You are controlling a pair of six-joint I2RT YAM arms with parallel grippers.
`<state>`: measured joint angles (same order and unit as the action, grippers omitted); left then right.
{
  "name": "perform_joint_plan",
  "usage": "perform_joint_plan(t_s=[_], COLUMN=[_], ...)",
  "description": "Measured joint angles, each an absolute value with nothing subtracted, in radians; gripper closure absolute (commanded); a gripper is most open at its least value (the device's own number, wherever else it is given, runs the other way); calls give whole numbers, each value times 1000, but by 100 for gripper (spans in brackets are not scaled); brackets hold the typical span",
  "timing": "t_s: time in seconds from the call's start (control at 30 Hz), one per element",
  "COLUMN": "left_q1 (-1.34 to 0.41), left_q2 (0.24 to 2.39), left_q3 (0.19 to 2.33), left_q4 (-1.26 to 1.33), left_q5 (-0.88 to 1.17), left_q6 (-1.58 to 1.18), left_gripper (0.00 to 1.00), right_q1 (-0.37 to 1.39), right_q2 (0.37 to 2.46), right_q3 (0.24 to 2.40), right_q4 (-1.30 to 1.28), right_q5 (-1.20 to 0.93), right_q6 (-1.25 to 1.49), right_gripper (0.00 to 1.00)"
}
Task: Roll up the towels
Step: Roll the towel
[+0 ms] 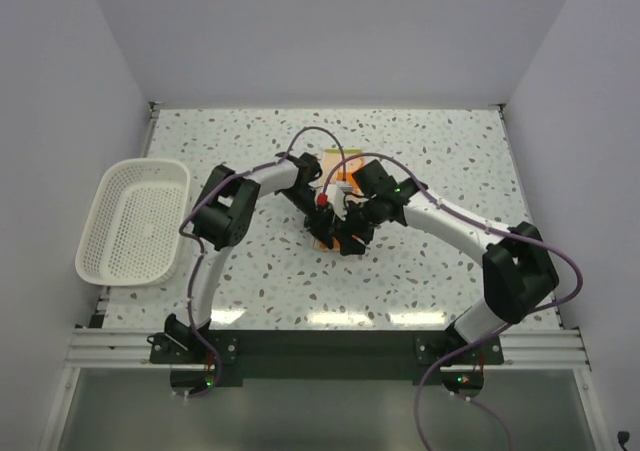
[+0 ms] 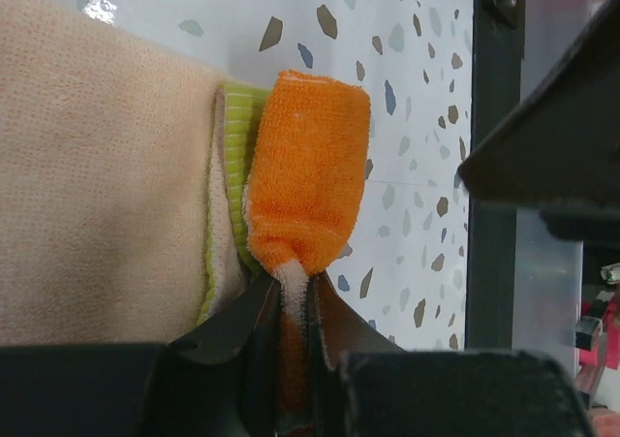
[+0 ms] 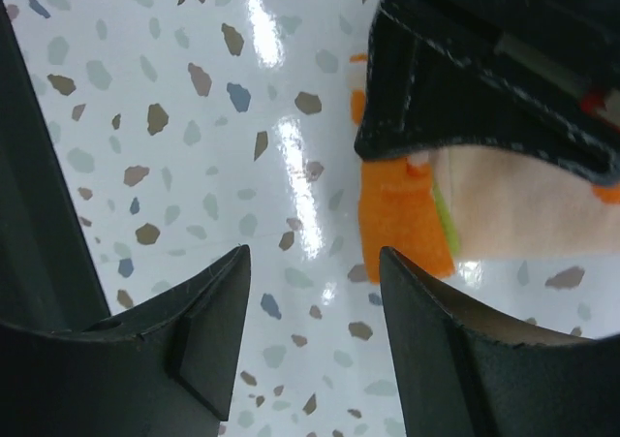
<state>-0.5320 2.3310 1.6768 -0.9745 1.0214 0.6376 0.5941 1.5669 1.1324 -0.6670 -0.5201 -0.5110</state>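
The towel (image 2: 97, 185) lies flat as a peach and cream strip with a green edge, and its near end is rolled into a small orange bundle (image 2: 312, 175). My left gripper (image 2: 293, 296) is shut on the bundle's end. In the top view the towel (image 1: 338, 169) shows mostly hidden under both grippers at mid table. My right gripper (image 3: 312, 263) is open and empty over the speckled table, just right of the orange roll (image 3: 402, 224). The grippers' black bodies cover the towel's lower part there.
A white mesh basket (image 1: 135, 221) stands at the table's left edge. The speckled white table (image 1: 420, 151) has white walls on three sides. A metal rail (image 1: 320, 346) runs along the near edge by the arm bases.
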Motion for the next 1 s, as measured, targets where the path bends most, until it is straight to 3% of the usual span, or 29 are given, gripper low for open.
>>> perform_joint_plan(t_s=[0.43,0.53,0.57,0.6,0.67,0.8,0.83,1.0], left_q1=[-501,-498,-497,-496,-490,-458,-443,-317], left_q2=[2352,2355,2355,2355,2350,2268,2242,2128], left_q3=[1656,1652,1650,1646,1625,1478,1433,1282], left_q4=[-989,-989,-989,-987,-974,-859,-822,-706], left_q5=[1084,1093,1094,1097,1120,1170,1183,1225], left_q6=[581,567,564,559,540,455,428,344], left_gripper=[85,83,78,75,60,41,25,21], right_q1=[707,712,712,712,712,711,708,658], right_q2=[1715,1729,1734,1735,1737,1751,1765,1847], right_q3=[1070,1060,1060,1060,1060,1069,1085,1189], right_q4=[-467,-445,-437,-432,-433,-449,-461,-549], right_q5=[-340,-323,-318,-315,-319,-369,-392,-502], right_q6=[-608,-627,-633,-638,-641,-653,-656,-658], right_gripper=[52,72,85,90,98,100,100,100])
